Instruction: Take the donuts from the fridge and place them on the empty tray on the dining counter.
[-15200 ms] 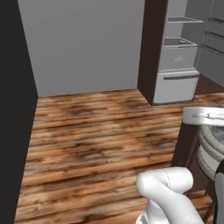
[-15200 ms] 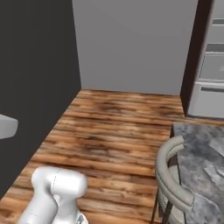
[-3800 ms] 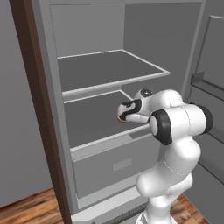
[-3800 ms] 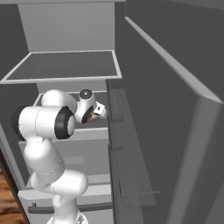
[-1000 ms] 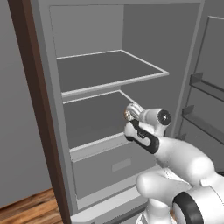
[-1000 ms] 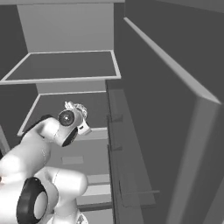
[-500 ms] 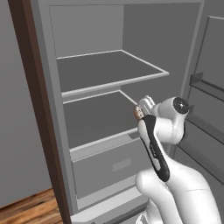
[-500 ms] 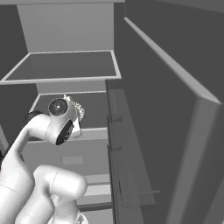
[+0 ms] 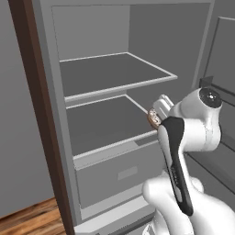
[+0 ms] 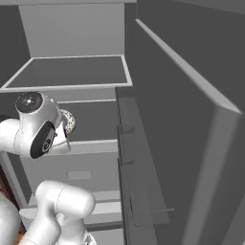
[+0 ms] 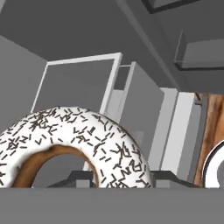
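- White-iced sprinkled donut (image 11: 74,142) riding in the gripper (image 11: 124,177), jaws partly closed on the ring; same donut peeking out at the hand in the left base view (image 9: 153,119) and in the right base view (image 10: 68,121).
- Gripper (image 9: 158,112) hanging in front of the open fridge (image 9: 46,114), just off the front edge of the middle shelf (image 9: 105,124); donut outside the compartment, touching no shelf.
- Judging progress: first pick apparently accomplished; carrying of this donut to the tray on the dining counter remaining, placing not yet done.
- Chocolate-iced donut: spotting none on the upper shelf (image 9: 110,73), nor on the middle shelf; whereabouts impossible to tell from these views, so whether it is pending or already delivered left open.
- Bottom drawer (image 9: 121,176) sitting shut beneath the shelves; contents hidden.
- Fridge door (image 10: 191,143) standing swung wide, door racks (image 10: 139,191) looking bare.
- Wooden floor (image 9: 32,220) showing at the lower left beside the fridge.
- Judging what is left: backing away from the fridge, driving to the counter, setting the donut on the tray, then accounting for the second donut.
- Brands, labels, writing: finding none legible on fridge, drawer, arm or donut; plain pale rectangle on the drawer front carrying no readable text.
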### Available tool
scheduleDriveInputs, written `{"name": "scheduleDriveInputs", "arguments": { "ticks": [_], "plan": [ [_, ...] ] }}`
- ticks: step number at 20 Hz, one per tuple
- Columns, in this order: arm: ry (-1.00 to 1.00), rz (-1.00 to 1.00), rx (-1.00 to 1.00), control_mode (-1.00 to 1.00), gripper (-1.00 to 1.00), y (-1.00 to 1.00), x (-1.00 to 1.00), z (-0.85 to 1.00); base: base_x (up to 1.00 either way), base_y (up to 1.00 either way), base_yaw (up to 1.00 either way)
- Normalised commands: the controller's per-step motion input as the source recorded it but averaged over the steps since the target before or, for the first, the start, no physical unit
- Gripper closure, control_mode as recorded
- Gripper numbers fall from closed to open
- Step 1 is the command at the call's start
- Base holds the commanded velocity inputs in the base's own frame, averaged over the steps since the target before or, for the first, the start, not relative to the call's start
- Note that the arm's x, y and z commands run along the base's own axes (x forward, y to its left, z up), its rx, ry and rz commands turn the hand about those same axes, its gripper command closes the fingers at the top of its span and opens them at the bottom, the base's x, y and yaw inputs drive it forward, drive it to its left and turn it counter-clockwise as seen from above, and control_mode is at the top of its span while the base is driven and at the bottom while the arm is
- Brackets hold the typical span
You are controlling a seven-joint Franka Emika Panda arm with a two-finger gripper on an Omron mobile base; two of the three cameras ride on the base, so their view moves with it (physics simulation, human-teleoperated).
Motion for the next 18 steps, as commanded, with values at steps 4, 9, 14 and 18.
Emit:
{"name": "scheduleDriveInputs", "arguments": {
  "ticks": [4, 9, 14, 18],
  "plan": [
    [-0.19, 0.28, -0.42, -1.00, 1.00, 0.10, -0.93, 0.23, 0.00, 0.00, 0.00],
    [-0.49, 0.28, -0.46, -1.00, 1.00, 0.01, -0.46, 0.40, 0.00, 0.00, 0.00],
    [-0.32, 0.19, -0.23, -1.00, 1.00, 0.00, -0.35, 0.26, 0.00, 0.00, 0.00],
    [-0.01, 0.00, 0.01, -1.00, 1.00, -0.09, -0.39, -0.02, 0.00, 0.00, 0.00]
  ]
}}
